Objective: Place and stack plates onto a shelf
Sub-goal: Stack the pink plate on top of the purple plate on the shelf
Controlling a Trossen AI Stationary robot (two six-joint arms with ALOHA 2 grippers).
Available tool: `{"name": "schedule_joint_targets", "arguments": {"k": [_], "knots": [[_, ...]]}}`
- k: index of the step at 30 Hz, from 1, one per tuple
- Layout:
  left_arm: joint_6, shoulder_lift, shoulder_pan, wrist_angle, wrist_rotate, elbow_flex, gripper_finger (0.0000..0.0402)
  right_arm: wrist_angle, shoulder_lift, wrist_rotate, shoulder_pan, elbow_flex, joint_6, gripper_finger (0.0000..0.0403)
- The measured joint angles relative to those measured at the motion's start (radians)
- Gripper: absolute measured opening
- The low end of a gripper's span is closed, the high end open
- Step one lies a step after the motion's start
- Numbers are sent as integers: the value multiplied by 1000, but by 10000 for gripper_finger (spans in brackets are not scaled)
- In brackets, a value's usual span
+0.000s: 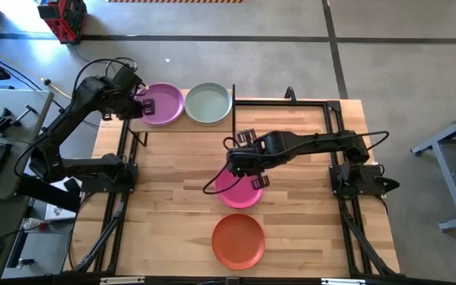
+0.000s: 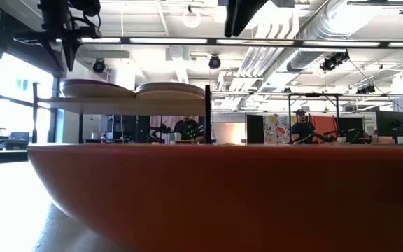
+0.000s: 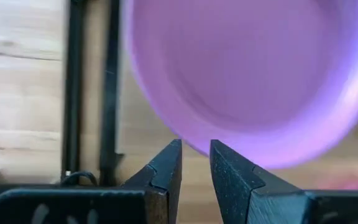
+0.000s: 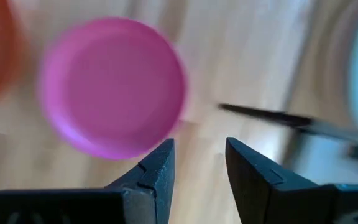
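The magenta plate (image 1: 238,190) lies flat on the wooden surface (image 1: 172,206), near the middle, with the orange plate (image 1: 238,241) just nearer the front edge and apart from it. On the shelf (image 1: 182,125) at the far left, the purple plate (image 1: 163,104) and the pale green plate (image 1: 209,103) sit side by side, rims touching or nearly so.

The right claw (image 1: 245,162) hangs over the magenta plate's far rim, empty, its fingers parted a modest way; in its wrist view the plate lies just ahead and to one side of the tips, not between them. A round plate has no long axis, so any rim point would serve. This arm is plainly the nearer one for that plate.

The left claw (image 1: 144,103) hovers at the purple plate's left rim, fingers only narrowly apart, gripping nothing.
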Motion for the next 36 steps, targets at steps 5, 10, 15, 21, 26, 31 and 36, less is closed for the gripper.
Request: {"name": "schedule_joint_targets", "arguments": {"k": [5, 10, 15, 21, 26, 31, 36], "knots": [[105, -9, -63, 0, 131, 0, 72, -29, 0, -229, 0, 0, 244, 119], [177, -20, -187, 1, 154, 0, 72, -35, -2, -290, 15, -16, 430, 119], [207, -19, -345, 43, 154, 0, 72, 7, -2, -346, 39, -132, 556, 119], [207, -19, -520, 113, 154, 0, 72, 137, 0, -395, 85, -290, 710, 119], [208, -19, -638, 158, 152, 0, 71, 273, 0, -397, 129, -392, 771, 119], [265, -19, -737, 215, 116, 0, 71, 336, 0, -425, 166, -455, 934, 119], [372, 3, -809, 260, 106, 0, 71, 334, 0, -427, 213, -451, 1073, 119]]}}
